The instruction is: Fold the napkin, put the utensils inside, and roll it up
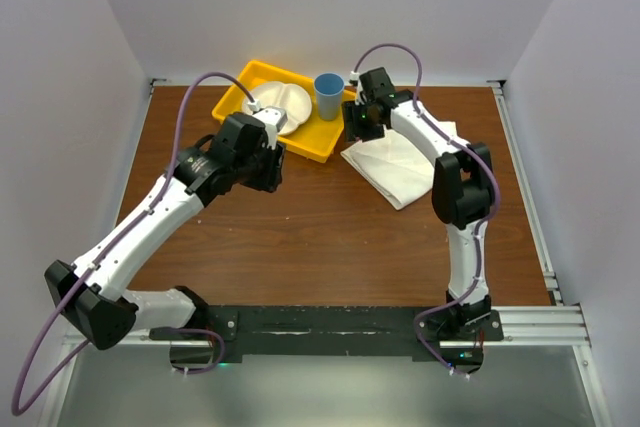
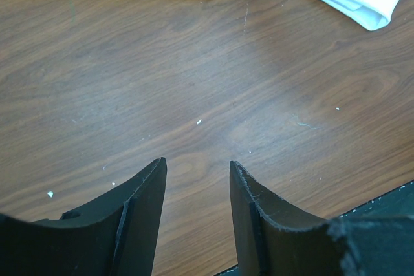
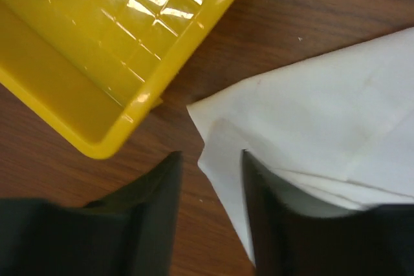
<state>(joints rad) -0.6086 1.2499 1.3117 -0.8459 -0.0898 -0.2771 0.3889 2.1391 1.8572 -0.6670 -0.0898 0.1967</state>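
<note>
Walnut-grain table (image 1: 330, 237), matt and flecked with pale crumbs, as viewed from my console. Nearest me, the left gripper (image 2: 197, 163) hangs over bare wood, its jaws spread with nothing between them. Farther right lies the napkin (image 3: 310, 108), on the wood just beside the yellow tray (image 3: 103, 140) and not touching it. It is thin white cloth, soft and creased, lying in at least two layers, with a pointed corner toward the tray. The right gripper (image 3: 210, 154) is over that corner, jaws spread, one finger above cloth and one above wood; I cannot tell whether they touch. I judge folding to be the step in hand. The next move takes the right gripper away from the corner to the napkin's far right part. Beyond, the glossy moulded tray holds a white divided plate (image 1: 280, 102) and a blue cup (image 1: 328, 95). I cannot make out the knife.
</note>
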